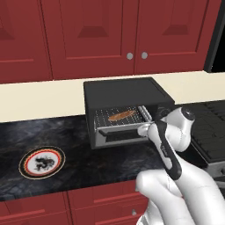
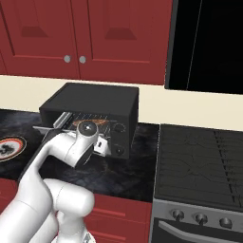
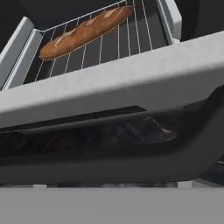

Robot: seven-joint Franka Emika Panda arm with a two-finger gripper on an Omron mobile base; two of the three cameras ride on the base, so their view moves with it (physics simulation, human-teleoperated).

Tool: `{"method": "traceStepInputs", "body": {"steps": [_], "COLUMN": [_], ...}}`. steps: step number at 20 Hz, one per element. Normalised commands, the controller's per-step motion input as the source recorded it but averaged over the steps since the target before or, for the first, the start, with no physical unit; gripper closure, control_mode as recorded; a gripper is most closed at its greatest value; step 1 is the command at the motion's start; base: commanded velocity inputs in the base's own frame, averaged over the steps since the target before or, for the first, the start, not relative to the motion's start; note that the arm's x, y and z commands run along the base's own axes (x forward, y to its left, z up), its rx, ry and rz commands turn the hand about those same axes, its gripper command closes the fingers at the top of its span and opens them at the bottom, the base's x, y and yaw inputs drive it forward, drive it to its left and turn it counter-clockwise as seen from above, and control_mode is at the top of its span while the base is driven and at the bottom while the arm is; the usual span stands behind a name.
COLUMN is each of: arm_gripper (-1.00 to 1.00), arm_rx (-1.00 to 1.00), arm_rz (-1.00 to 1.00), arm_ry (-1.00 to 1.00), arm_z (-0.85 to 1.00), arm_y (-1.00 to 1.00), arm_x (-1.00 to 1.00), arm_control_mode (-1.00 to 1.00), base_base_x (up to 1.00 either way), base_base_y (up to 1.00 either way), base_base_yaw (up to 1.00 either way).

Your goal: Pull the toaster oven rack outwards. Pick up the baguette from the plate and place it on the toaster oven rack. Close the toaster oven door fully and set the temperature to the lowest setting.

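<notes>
Mostly hidden: we cannot make out the tool [image 1: 147,128] fingertips; the white arm covers them at the toaster oven door [image 1: 123,132].
Cut off: the plate [image 2: 8,147] runs off the picture's edge in the right base view.
Around: the plate sits bare on the dark counter [image 1: 66,140], well apart from the tool.
Baguette [image 3: 85,31]: we see it lying on the toaster oven rack [image 3: 113,43], just beyond the half-lowered door.
Toaster oven [image 1: 123,94]: directly ahead of the tool.
Tool: jaws wide apart, holding nothing we can see.
</notes>
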Motion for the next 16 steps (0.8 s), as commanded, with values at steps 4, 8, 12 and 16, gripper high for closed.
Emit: {"method": "traceStepInputs", "body": {"steps": [4,8,12,16], "arm_gripper": [-1.00,-1.00,-1.00,-1.00], "arm_rx": [0.00,0.00,0.00,0.00], "arm_rz": [-0.21,-0.21,-0.22,-0.21], "arm_ry": [0.00,-0.02,-0.02,-0.01], "arm_z": [-0.01,0.00,0.00,-0.01], "arm_y": [0.00,0.01,0.04,0.12], "arm_x": [0.44,0.42,0.39,0.39], "arm_control_mode": [-1.00,-1.00,-1.00,-1.00], "base_base_x": [0.00,0.00,0.00,0.00], "base_base_y": [0.00,0.00,0.00,0.00], "base_base_yaw": [0.00,0.00,0.00,0.00]}}
